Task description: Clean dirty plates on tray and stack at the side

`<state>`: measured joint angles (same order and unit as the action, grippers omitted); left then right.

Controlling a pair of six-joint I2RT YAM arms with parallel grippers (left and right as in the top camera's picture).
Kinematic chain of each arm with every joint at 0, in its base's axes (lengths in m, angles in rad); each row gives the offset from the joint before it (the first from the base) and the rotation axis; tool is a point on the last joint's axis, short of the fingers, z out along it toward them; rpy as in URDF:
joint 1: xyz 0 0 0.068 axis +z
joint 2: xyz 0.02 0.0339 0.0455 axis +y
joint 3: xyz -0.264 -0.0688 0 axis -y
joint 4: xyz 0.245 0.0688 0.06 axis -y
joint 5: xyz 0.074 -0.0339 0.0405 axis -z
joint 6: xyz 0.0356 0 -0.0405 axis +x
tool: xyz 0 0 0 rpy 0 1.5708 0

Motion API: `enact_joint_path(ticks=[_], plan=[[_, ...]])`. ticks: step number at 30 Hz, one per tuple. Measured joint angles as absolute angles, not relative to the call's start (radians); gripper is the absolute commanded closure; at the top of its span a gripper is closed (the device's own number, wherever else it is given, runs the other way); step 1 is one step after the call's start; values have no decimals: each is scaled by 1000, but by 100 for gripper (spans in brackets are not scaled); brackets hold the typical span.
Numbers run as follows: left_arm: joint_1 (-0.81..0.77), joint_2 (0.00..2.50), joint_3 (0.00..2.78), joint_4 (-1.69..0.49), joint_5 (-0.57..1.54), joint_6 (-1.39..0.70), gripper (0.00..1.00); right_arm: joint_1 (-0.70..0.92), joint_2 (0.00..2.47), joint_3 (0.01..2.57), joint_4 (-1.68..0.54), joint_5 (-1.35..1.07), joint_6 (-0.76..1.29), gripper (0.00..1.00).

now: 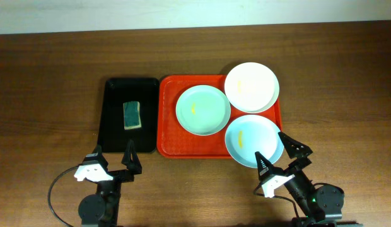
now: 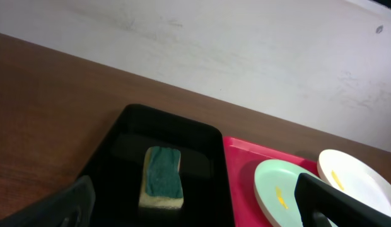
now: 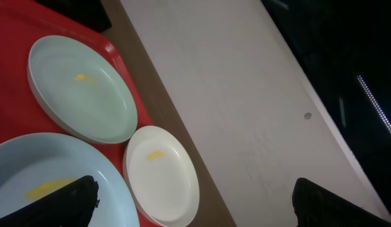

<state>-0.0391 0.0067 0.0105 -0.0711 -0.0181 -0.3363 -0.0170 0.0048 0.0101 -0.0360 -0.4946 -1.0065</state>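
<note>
Brown table (image 1: 44, 94); red tray (image 1: 167, 135); three plates (image 1: 203, 110)

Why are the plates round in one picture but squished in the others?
Overhead view: camera looks straight down, so the green plate looks round. Right wrist view: camera is low and tilted, so it looks oval. Left wrist view: slanted too, so oval again.

**Two black arms, white at the wrists**

Both arms are matte black. The left fingers (image 1: 130, 156) are flat black blades tapering to a point, and the right fingers (image 1: 291, 144) match them. Behind each pair sits a white block (image 1: 88, 171) (the only pale part on either arm). Each arm stands on a round black base (image 1: 94, 207). A thin black cable (image 1: 50, 192) loops out beside the left one. A tiny green light (image 1: 314, 200) shows on the right arm.
</note>
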Motion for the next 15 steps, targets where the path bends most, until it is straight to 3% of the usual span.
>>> enact_joint_path(ticks=[1,3,6,15], plan=[[-39,7,10,-71,-18,-336,1,-17,5,10,-36,-494,-1007,2],[-52,6,10,-76,-15,-302,1,-30,6,10,-46,-403,-715,2],[-73,6,10,-76,-7,-253,1,-47,6,10,-47,-308,-439,2],[-73,6,10,-76,-6,-227,1,-47,6,10,-51,-247,-260,2]])
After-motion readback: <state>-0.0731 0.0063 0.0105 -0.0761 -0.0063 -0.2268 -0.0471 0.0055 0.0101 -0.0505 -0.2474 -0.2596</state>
